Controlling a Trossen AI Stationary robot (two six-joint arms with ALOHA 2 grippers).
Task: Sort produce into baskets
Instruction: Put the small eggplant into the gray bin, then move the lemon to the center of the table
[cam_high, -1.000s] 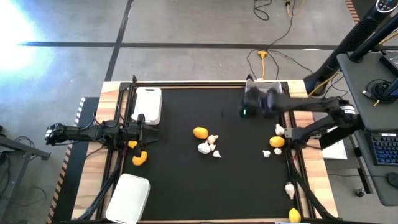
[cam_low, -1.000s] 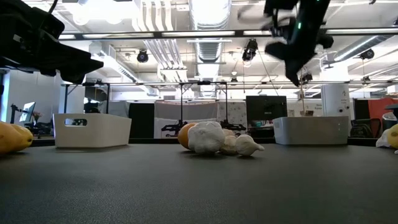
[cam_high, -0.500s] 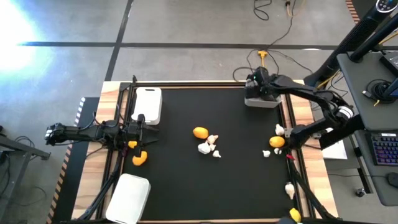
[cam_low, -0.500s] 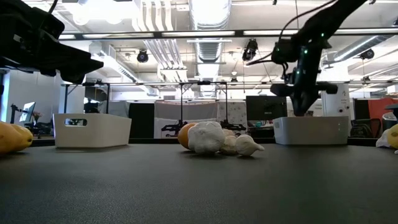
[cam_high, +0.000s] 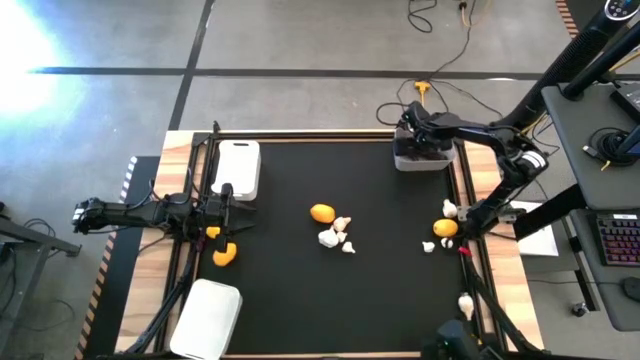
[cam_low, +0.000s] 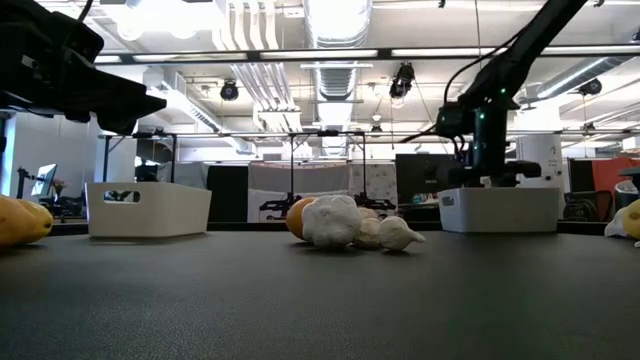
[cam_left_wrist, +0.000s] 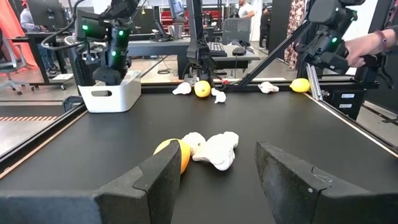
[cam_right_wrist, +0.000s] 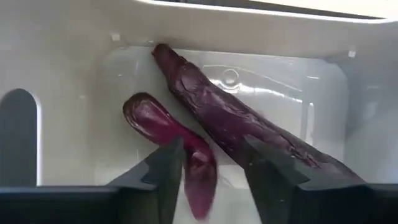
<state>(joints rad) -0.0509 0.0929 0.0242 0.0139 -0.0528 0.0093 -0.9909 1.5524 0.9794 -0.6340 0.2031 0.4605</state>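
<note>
Right gripper (cam_right_wrist: 205, 180), jaws parted over the far-right basket (cam_high: 422, 160), should release its purple piece (cam_right_wrist: 171, 140) fully beside the other before lifting clear.

On the black counter (cam_high: 300, 290) three white rectangular plastic bins stand: one (cam_high: 239, 168) at the upper left of the high view, one (cam_high: 207, 318) at the lower left, one (cam_high: 421, 158) at the upper right; the right tool (cam_high: 418, 133) hangs over that last bin, inside which two slim dark purple pieces (cam_right_wrist: 211, 121) lie side by side; at mid-frame a round orange fruit (cam_high: 322, 213) sits just left of a cluster of whitish lumpy pieces (cam_high: 336, 236); right of them, near the counter's right edge, lie another orange fruit (cam_high: 445, 228) and more whitish pieces (cam_high: 450, 209); the left tool (cam_high: 222, 212) waits at the left edge, an orange fruit (cam_high: 227, 254) just below it.
</note>
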